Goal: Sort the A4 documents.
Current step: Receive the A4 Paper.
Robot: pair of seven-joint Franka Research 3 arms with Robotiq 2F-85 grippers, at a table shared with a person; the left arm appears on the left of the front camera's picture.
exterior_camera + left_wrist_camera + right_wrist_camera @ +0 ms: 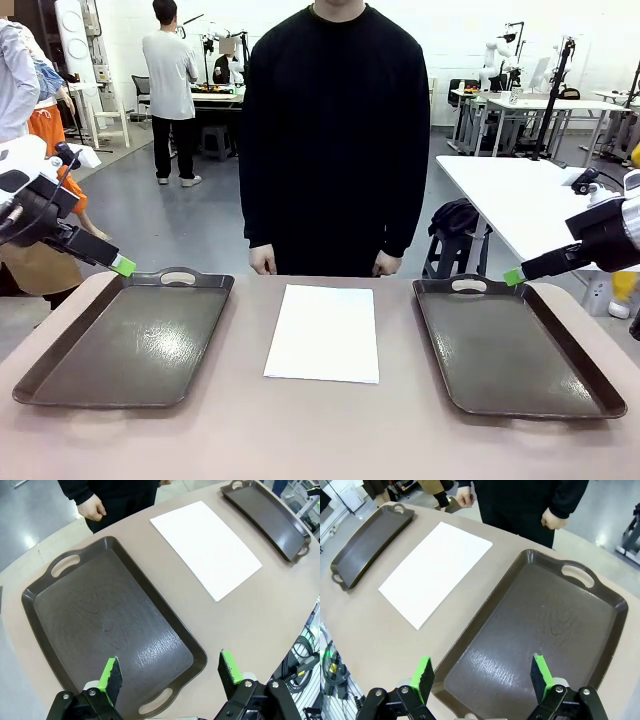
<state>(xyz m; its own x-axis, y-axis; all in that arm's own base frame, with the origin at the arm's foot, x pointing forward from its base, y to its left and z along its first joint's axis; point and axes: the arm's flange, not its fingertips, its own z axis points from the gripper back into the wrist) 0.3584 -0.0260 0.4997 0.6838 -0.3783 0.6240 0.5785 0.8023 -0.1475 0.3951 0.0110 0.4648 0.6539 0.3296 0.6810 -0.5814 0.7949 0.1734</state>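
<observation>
The A4 documents (323,333) lie flat and plain white in the middle of the table, between two dark brown trays; I cannot tell whether it is one sheet or a thin stack. My left gripper (122,265) hovers open above the far corner of the left tray (125,340). In the left wrist view its open jaws (170,671) look down on that tray (100,625), with the paper (205,547) beyond. My right gripper (514,276) hangs open over the right tray's (515,345) far right corner. The right wrist view shows its gripper (482,676) above this tray (545,625), beside the paper (437,570).
A person in a black top stands at the far edge of the table, with hands (262,260) hanging just behind it. Both trays hold nothing. Bare tabletop (320,430) runs along the near edge. Other tables and people are farther back.
</observation>
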